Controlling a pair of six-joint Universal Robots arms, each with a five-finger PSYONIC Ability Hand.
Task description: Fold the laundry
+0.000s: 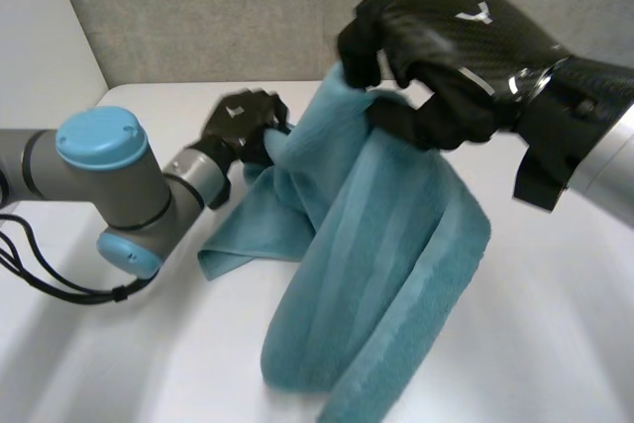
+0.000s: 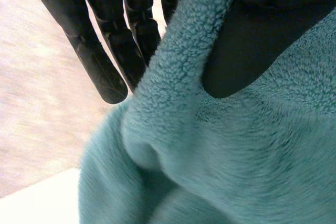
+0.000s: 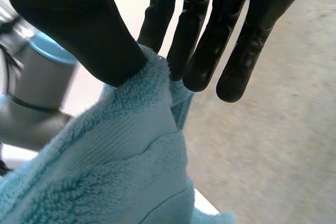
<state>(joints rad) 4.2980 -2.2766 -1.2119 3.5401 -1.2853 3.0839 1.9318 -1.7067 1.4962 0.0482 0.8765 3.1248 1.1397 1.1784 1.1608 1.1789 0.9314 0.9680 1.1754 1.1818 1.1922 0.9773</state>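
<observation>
Right hand (image 1: 446, 56): closest to the camera and raised well above the table. Its thumb (image 3: 79, 30) and fingers (image 3: 236, 51) are pinching a bunched-up bit of the towel's edge between them.
Towel (image 1: 376, 274): teal and fluffy, pretty much strung between the two hands. It hangs from the right hand in a long, loosely folded drape, and the bottom end reaches the near part of the table. Another part runs back to the left hand, with a flap lying flat on the table just below that hand.
Left hand (image 1: 243, 126): further back and lower down, also pinching the towel. The thumb is pressed on one side of the edge, with straight fingers (image 2: 105, 51) on the other.
Left arm (image 1: 99, 175): grey with light-blue caps, bent at the elbow, close beside the flat flap.
Table (image 1: 555, 324): white.
Wall (image 1: 198, 7): grey, right behind the table.
</observation>
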